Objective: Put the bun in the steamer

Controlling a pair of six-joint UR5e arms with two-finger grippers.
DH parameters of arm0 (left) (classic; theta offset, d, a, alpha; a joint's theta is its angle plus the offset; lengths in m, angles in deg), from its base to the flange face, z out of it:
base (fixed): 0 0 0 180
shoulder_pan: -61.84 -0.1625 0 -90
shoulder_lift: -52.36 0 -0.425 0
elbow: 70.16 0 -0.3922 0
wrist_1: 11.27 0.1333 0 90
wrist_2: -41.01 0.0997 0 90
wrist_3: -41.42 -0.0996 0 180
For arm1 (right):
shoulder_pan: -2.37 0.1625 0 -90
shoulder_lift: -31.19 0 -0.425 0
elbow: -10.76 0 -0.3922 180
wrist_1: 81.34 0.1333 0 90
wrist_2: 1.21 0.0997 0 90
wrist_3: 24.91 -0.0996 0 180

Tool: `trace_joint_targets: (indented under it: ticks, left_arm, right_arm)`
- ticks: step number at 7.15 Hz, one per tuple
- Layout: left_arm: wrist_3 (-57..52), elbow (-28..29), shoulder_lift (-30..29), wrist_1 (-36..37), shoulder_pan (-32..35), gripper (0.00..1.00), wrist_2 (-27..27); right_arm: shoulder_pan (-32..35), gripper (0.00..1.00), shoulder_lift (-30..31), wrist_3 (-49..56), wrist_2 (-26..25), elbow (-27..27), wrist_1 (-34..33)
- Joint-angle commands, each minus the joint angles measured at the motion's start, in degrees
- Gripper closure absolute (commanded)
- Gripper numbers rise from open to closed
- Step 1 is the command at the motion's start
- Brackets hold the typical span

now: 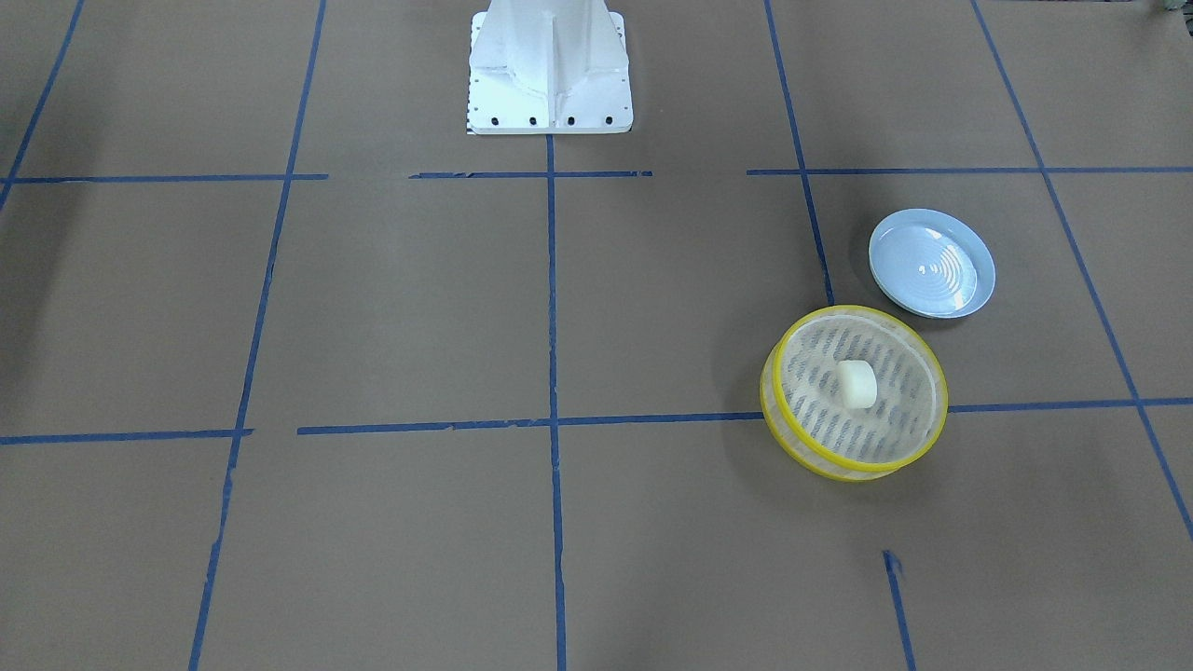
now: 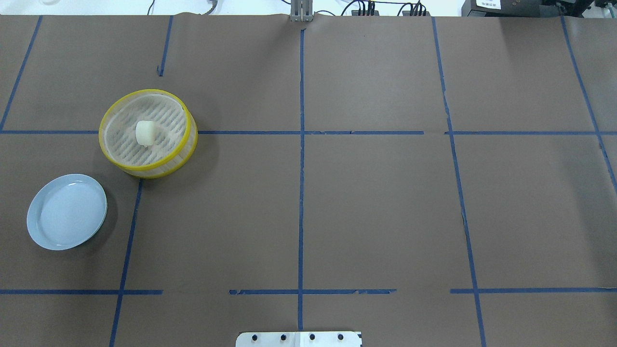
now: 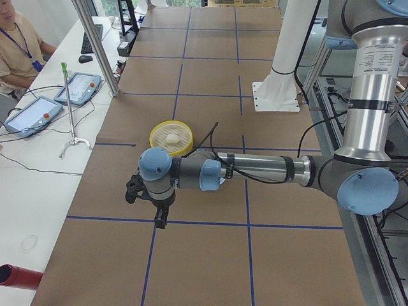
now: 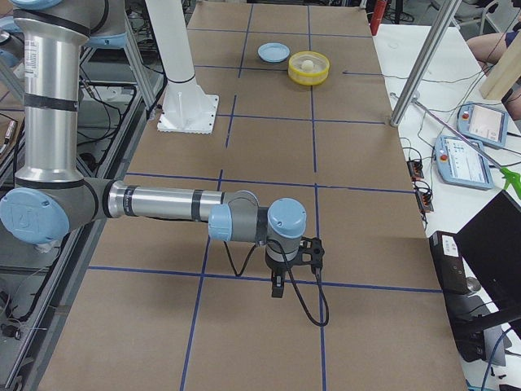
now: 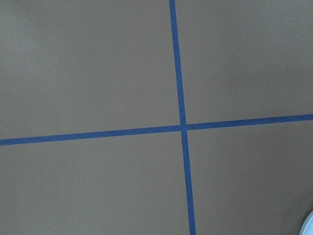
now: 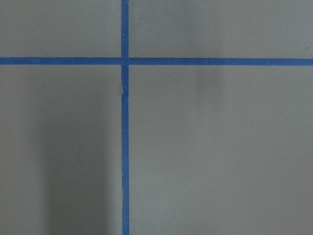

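My left tool (image 3: pixel 159 220) hangs over the bench (image 2: pixel 376 207), pointing down above a blue tape line (image 3: pixel 191 222). It shows only in the side view, and from there I cannot tell whether its fingers are spread or pressed together. My right tool (image 4: pixel 278 289) hangs the same way at the opposite end of the bench, well above another tape line, and its state is just as unclear to me. Neither tool appears in the overhead or front-facing views.

The bun (image 2: pixel 144 132) lies inside the steamer (image 2: pixel 166 125), near the middle of its slatted base and tipped onto its side. Nothing touches it. The steamer stands on the bench beyond my left tool, on the side towards my right arm, well apart from the fingers. It is at the far end of the bench from my right tool.

A pale blue plate (image 2: pixel 66 212) sits just beside the steamer without touching it, with nothing on it. A sliver of its rim (image 5: pixel 309 226) shows in the bottom corner of my left wrist camera, past a crossing of tape lines. My right wrist camera shows only brown bench paper and a tape crossing (image 6: pixel 124 61).
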Motion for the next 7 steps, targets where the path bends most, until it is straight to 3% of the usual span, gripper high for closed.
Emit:
trace_joint_targets:
  ticks: [1, 4, 7]
  left_arm:
    - [-0.16, -0.37, 1.75, 0.51, 0.07, 0.00, -0.05]
    - [-0.17, -2.73, 1.67, 7.53, 0.08, 0.00, 0.03]
    - [-0.25, -2.04, 0.71, 7.45, -0.10, 0.00, 0.04]
  right_arm:
    - [0.00, 0.00, 0.00, 0.00, 0.00, 0.00, 0.00]
    - [0.00, 0.00, 0.00, 0.00, 0.00, 0.00, 0.00]
    - [0.00, 0.00, 0.00, 0.00, 0.00, 0.00, 0.00]
